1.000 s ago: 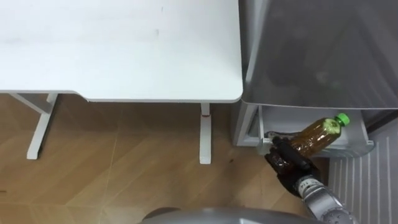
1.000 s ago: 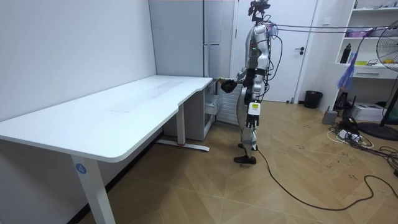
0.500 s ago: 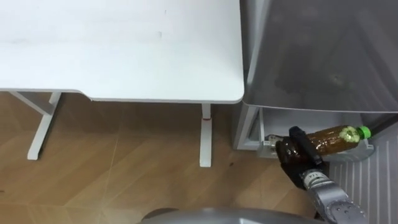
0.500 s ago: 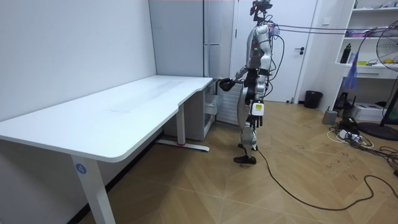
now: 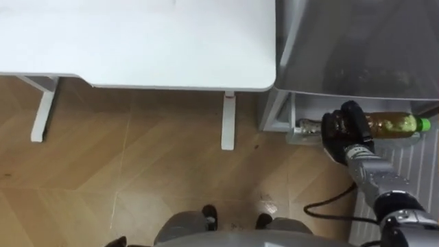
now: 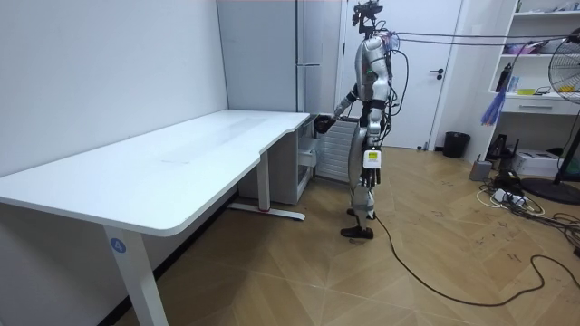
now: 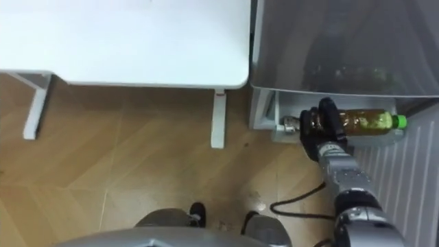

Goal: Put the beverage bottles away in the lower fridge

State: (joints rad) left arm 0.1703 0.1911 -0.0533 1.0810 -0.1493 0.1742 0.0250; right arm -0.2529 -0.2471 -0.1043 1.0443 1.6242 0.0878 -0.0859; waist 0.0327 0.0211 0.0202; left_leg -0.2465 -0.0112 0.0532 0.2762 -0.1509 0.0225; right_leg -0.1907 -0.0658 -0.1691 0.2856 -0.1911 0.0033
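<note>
- The robot is standing on the wooden floor right in front of the fridge. In the room view it is standing upright, with one arm stretched toward the fridge's lower part.
- At 3 o'clock in the eye views, the right hand is curling its dark fingers tightly round the drink bottle and gripping it near the base end.
- The bottle is lying on its side in that hand, with its green cap pointing to 3 o'clock. It is sitting at the mouth of the open lower compartment, just under the fridge's grey front edge. I cannot tell whether it is touching a shelf yet.
- To 5 o'clock of the bottle, the white ribbed door panel is standing open close by.
- Farther off, from 9 to 12 o'clock, the white surface is sitting just beside the fridge, with its leg near the compartment's corner.
- In my judgement these things are risking trouble:
  - The long cap end is hanging far from the grip, so it could dip or swing and knock the compartment's rim or the door panel.
  - The smooth plastic could be sliding in the fingers if the wrist tilts.
  - Letting go this close to the mouth could let the round bottle roll back out onto the floor.
  - Lifting too high would be driving the knuckles into the grey edge above.
</note>
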